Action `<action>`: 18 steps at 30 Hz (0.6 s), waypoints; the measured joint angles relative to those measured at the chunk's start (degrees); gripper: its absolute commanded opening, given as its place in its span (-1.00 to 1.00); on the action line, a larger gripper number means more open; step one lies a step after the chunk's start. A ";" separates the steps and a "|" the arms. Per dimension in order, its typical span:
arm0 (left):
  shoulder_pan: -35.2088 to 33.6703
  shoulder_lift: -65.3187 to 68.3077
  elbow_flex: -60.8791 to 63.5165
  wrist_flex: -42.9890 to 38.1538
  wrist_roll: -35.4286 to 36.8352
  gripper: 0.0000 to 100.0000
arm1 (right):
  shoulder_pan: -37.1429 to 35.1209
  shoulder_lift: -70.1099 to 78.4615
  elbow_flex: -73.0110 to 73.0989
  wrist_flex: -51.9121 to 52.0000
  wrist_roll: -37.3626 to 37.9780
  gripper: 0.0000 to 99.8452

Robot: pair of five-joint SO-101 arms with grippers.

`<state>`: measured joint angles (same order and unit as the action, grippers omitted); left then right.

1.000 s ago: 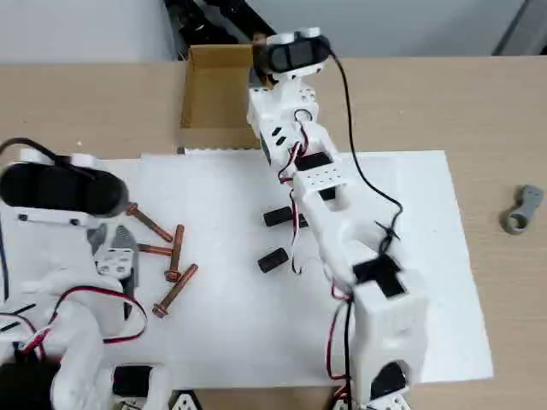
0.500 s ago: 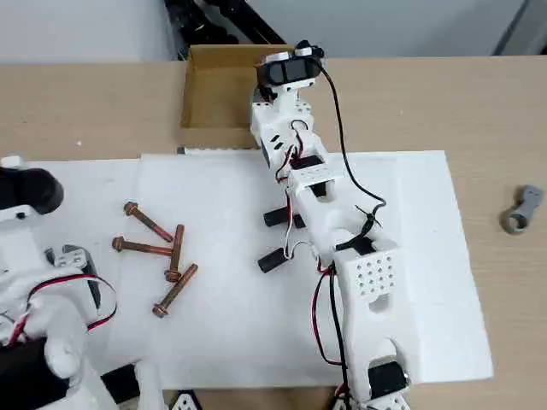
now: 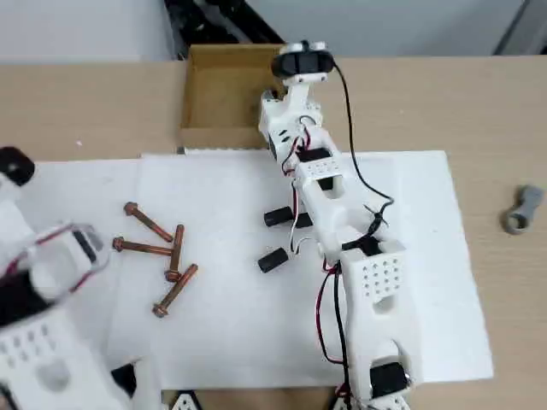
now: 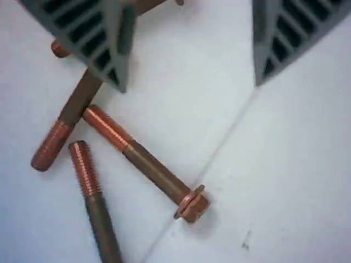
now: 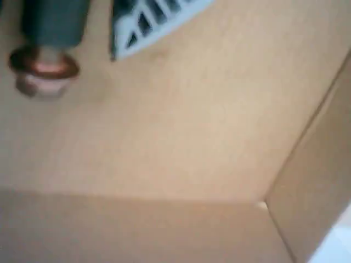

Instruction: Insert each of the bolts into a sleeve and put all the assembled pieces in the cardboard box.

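Right wrist view tells me my right pincer (image 5: 71,33) grips the sleeved bolt (image 5: 46,52) head-down over the cardboard box (image 5: 181,153) floor, presumably for release, while my left pincer (image 4: 189,85) gapes above loose bolts (image 4: 145,164).

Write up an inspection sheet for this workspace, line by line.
Surface: wooden table with a white sheet on it.
Job's things: four bare bolts on the sheet near the left arm; at least three black sleeves mid-sheet; cardboard box beyond the sheet.
Clutter: grey part on the table, off the sheet.
End effectors: left end effector open above the bolts; right end effector inside the box, shut on a sleeved bolt.
Cables: red, white and black wires along the right arm; black cable beside it.
Surroundings: dark equipment behind the table.
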<state>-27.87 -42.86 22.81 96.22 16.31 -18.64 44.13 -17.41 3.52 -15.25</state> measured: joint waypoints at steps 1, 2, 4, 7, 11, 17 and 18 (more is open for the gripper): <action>0.00 2.73 0.00 -0.62 0.97 -0.72 | 0.00 -0.88 0.00 1.58 0.00 -0.73; 0.00 5.54 0.00 -1.14 1.85 -0.72 | 0.00 -1.76 0.00 3.08 0.00 -0.73; 0.00 10.90 0.00 -2.02 3.52 -0.70 | 0.00 -4.13 0.00 6.59 0.00 -0.73; 0.00 18.99 -2.37 -2.37 5.27 -0.65 | 0.00 -8.09 0.00 12.40 0.00 -0.73; 0.00 30.33 -7.91 -2.55 8.26 -0.65 | 0.00 -12.84 0.00 20.48 0.00 -0.73; 0.00 44.13 -17.14 -2.55 13.45 -0.65 | -0.70 -18.64 0.00 31.74 0.00 -0.73; 0.35 45.63 -18.29 -2.55 14.42 -0.65 | -1.14 -19.34 0.00 33.58 0.00 -0.73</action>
<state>-27.52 2.77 4.53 93.67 30.73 -19.78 24.79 -17.41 37.10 -15.25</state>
